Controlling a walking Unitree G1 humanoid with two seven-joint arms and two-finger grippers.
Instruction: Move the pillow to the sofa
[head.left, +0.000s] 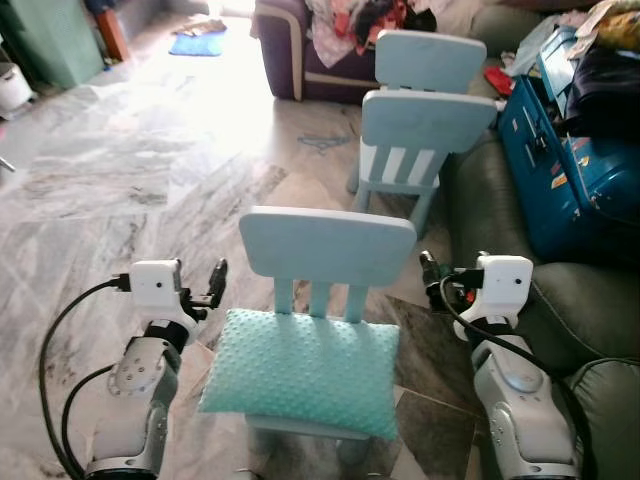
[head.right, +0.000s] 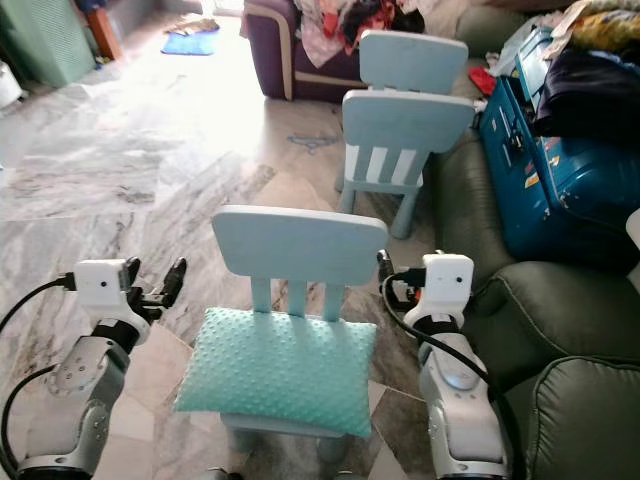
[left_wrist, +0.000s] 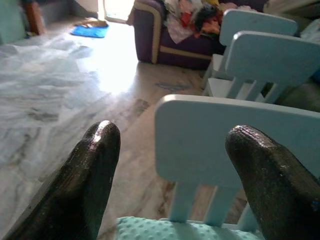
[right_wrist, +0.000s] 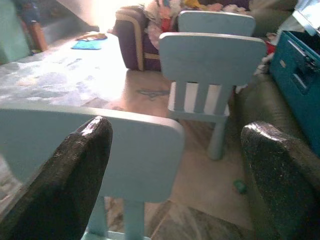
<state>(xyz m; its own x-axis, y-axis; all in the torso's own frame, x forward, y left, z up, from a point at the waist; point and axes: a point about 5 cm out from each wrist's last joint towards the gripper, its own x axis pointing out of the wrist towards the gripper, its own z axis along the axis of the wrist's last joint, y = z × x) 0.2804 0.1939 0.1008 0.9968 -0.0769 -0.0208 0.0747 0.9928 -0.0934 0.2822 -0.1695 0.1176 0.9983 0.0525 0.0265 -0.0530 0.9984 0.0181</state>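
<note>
Pillow (head.left: 300, 372), teal and dotted, lies flat on the seat of the nearest pale blue chair (head.left: 327, 245) at 6 o'clock, touched by neither gripper. Left gripper (left_wrist: 170, 165) at 8 o'clock and right gripper (right_wrist: 175, 170) at 4 o'clock flank the chair back, fingers spread wide, holding nothing. Farther at 12 o'clock: two more blue chairs (head.left: 425, 125), then a purple sofa (head.left: 290, 45) piled with clothes; blue suitcase (head.left: 560, 170) on the green sofa (head.left: 580, 310) at 2 o'clock.

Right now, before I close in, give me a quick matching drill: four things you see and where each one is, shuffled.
1. pillow
2. blue suitcase
3. left gripper
4. heap of clothes

A. on the purple armchair
B. on the nearest chair
C. on the green sofa
D. open, left of the nearest chair

Pairs: 1-B, 2-C, 3-D, 4-A
</note>
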